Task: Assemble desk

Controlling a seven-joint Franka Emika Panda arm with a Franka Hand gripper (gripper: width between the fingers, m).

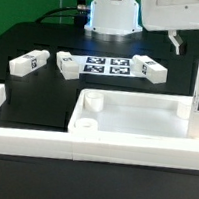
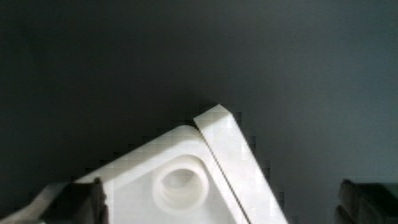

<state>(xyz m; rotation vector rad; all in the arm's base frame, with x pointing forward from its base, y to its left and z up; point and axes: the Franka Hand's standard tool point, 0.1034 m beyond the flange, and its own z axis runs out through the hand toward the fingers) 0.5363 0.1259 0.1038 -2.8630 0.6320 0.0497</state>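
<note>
Gripper [image 1: 176, 42] hangs wide open and empty over a corner of the desk top [image 1: 126, 116] at the back right. Looks like early days, one leg in. Next it probably needs to grab a leg [image 1: 149, 68] for that corner socket [image 2: 178, 181].

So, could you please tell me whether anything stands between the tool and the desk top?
Nothing visible does. The tool hangs open in free air, and the wrist view shows the corner socket of the desk top unobstructed between its fingers.
</note>
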